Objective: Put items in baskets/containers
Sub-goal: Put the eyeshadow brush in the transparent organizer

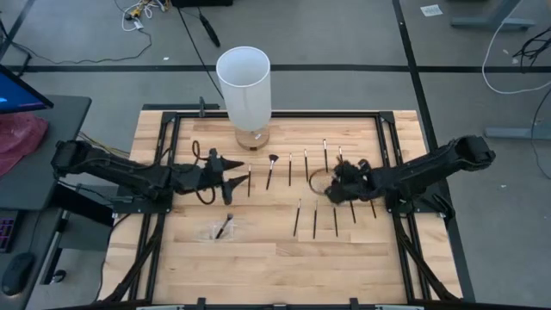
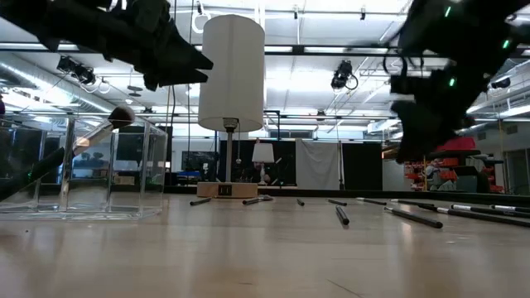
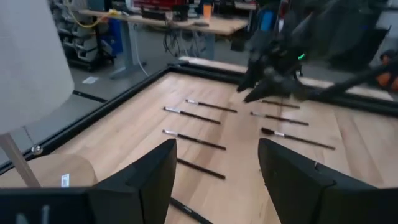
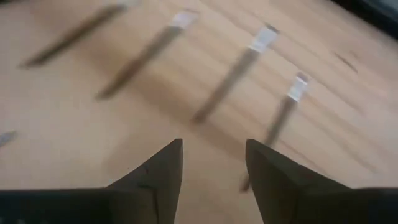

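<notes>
Pale wooden planks make up the table (image 1: 258, 267), with a workshop room visible beyond it. Brushes (image 1: 315, 220) lie scattered in loose rows from the table's centre out toward three o'clock, all flat and apart from one another. One brush (image 1: 225, 226) already leans inside the clear container (image 1: 220, 230), which sits at about seven o'clock from the centre and is barely visible from above. At twelve o'clock stands a tall white cylinder (image 1: 244, 84) on a wooden base.

The right gripper (image 4: 211, 163) hovers low over the brushes at three o'clock, fingers spread and holding nothing. The left gripper (image 3: 214, 177) hangs at nine o'clock, well above the table, likewise spread and empty.

Risks, as I judge them: the handles are thin and lie flush on the wood, so the right fingers may close above one or roll it aside into its neighbour. The container's walls are hard to see and probably light; a brush released off-centre could strike the rim, or the left arm could nudge it.
</notes>
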Robot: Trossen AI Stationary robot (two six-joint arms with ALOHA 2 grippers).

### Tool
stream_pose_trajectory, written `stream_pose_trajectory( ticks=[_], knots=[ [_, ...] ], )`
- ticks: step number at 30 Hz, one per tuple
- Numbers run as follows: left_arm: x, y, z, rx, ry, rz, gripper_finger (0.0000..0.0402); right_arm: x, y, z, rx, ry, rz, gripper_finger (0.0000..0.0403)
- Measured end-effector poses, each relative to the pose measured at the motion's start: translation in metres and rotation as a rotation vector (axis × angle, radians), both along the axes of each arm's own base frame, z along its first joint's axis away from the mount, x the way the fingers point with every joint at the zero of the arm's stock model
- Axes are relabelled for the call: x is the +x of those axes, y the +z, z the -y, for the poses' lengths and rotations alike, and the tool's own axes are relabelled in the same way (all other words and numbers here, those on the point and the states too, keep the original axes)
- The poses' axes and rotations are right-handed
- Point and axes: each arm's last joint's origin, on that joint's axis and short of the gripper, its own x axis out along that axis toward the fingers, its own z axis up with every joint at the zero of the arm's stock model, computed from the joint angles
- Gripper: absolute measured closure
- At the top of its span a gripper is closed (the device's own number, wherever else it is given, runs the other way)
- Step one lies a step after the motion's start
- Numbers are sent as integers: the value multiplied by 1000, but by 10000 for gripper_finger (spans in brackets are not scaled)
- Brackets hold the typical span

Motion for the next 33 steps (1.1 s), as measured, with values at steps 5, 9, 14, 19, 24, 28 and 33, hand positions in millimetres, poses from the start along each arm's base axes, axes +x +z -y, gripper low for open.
stream_pose_trajectory(
  ticks=[5, 9, 14, 19, 24, 28, 33],
  knots=[
    [-2, -6, 2, -12, -10, -10, 170, -12, -28, 34, -35, -200, 82, 221],
    [-3, -6, 7, -5, -55, -14, 170, -18, -40, 54, -52, -288, 158, 225],
    [-3, -6, 10, -3, -73, -14, 170, -27, -51, 66, -27, -333, 188, 239],
    [-3, -6, 10, -3, -74, -17, 170, -35, -63, 70, 20, -328, 185, 258],
    [-3, -7, 10, -2, -74, -18, 170, -34, -76, 71, -6, -309, 188, 290],
    [-3, -7, 10, -2, -74, -21, 170, -32, -85, 72, -38, -315, 147, 326],
    [-3, -7, 10, -2, -73, -21, 170, -30, -90, 73, -62, -314, 130, 377]
  ],
)
